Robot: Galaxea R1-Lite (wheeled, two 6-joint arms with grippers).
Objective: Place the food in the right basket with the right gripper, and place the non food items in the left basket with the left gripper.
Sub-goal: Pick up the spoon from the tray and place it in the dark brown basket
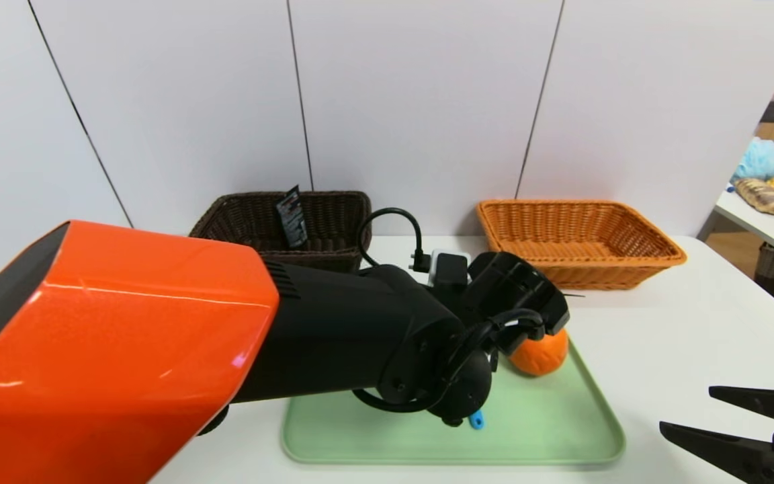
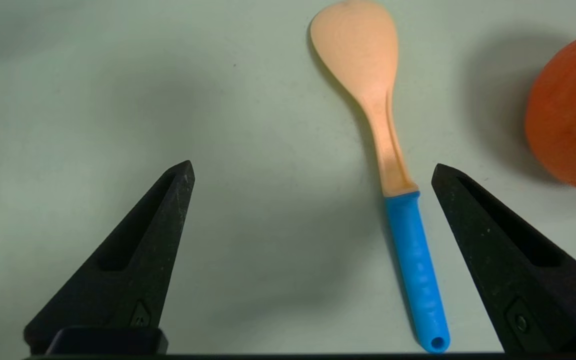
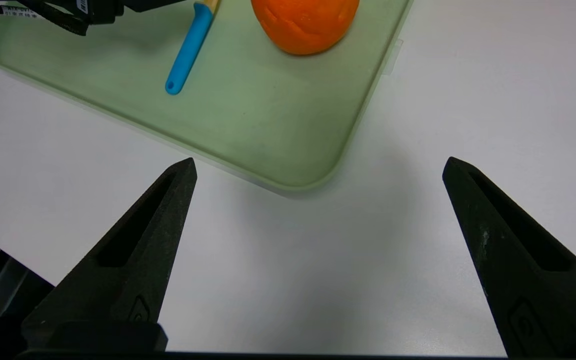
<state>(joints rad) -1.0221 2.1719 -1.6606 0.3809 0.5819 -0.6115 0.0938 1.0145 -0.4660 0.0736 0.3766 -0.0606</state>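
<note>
Left hand [image 2: 313, 167]: above the green tray [image 1: 451, 454], jaws spread wide, nothing held. The spoon [image 2: 390, 145] lies flat on the tray, its handle towards the tray's near edge, between the two fingers but nearer one; presumably the hand is placed to straddle the handle, and centring would even the grip. Orange fruit [image 1: 540, 353]: on the tray, just beside the spoon; a careless close could nudge it. Right hand [image 3: 320, 165]: wide open and empty off the tray's near right corner, probably leaving the left arm room. Beyond the tray: dark basket [image 1: 357, 202] to the left, tube [image 1: 292, 218] leaning inside; tan basket [image 1: 578, 260] behind right, presumably for the fruit.
</note>
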